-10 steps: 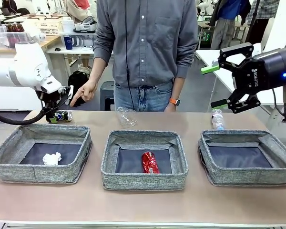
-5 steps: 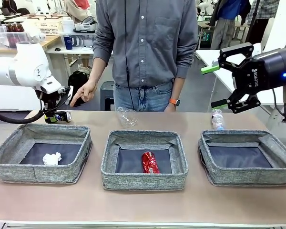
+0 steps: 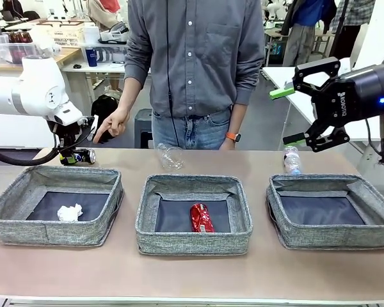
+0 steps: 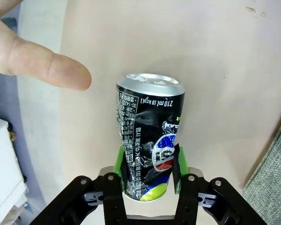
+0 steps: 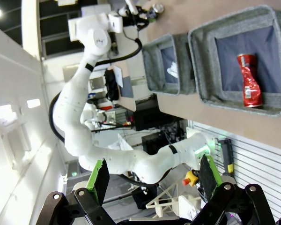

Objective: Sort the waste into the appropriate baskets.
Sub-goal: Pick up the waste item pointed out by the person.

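Grey woven baskets stand in a row on the table [image 3: 192,275] in the front view: the left basket [image 3: 25,185] holds a crumpled white paper ball [image 3: 70,212], the middle basket [image 3: 192,182] a crushed red can [image 3: 201,217], and the right basket [image 3: 333,182] shows its dark base. Behind the middle basket lies a clear plastic cup [image 3: 171,156], and a clear labelled water bottle [image 3: 292,160] sits behind the right basket. The left gripper [image 3: 69,157] is down at the dark blue-black can [image 3: 82,155], which lies on its side just behind the left basket, with a person's hand [image 3: 112,125] pointing nearby. The right gripper [image 3: 287,116] hovers high over the right side, jaws wide apart. From the left wrist, the green pads [image 4: 118,161] press both sides of the dented can's near end, and a fingertip [image 4: 61,75] is near its top. From the right wrist, the fingers are spread with nothing between them, and the red can and the paper ball lie in their baskets far off.
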`<state>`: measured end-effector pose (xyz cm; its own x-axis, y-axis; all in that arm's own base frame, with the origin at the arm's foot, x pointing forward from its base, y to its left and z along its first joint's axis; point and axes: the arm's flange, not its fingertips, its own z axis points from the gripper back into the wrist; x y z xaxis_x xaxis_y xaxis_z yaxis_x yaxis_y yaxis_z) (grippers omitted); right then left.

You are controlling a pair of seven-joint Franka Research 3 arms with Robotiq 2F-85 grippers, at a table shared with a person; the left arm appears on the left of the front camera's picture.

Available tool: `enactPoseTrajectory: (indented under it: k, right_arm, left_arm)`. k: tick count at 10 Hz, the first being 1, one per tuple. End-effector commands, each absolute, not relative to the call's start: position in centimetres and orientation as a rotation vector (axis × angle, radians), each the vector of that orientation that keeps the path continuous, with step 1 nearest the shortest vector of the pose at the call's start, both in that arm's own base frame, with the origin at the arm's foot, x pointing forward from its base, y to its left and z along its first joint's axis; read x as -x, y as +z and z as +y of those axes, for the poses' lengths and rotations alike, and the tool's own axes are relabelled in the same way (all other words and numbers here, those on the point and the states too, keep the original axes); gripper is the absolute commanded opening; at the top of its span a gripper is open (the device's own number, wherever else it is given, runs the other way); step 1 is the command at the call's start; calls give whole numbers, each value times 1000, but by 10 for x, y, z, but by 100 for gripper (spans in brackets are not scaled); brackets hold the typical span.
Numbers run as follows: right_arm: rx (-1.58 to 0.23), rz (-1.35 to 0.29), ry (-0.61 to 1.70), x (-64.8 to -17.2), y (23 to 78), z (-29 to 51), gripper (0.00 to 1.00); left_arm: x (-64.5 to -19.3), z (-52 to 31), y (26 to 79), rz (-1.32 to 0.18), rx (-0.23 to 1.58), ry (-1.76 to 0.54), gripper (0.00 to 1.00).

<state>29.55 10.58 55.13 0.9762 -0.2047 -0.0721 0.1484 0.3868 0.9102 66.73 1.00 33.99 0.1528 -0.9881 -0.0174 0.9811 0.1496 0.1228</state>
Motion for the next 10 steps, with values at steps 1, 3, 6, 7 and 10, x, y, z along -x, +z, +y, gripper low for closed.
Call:
enactPoseTrajectory:
  k: [1, 3, 6, 7, 10]
  right_arm:
    - [-1181, -69, -205, -298, 551, 108, 100]
    - [-1181, -69, -205, -298, 551, 108, 100]
    - [-1181, -69, -205, -298, 551, 108, 100]
    - [-1181, -69, -205, -298, 551, 108, 100]
    - [-1181, -69, -205, -298, 551, 108, 100]
  left_arm:
    - [-661, 10, 340, -63, -110, -1410, 0]
    - [-628, -13, 377, 6, -73, -1431, 0]
    - [-555, -59, 470, 75, 19, -1522, 0]
    - [-539, -61, 503, 81, 48, -1523, 0]
    - [-465, -72, 574, 91, 202, -1501, 11]
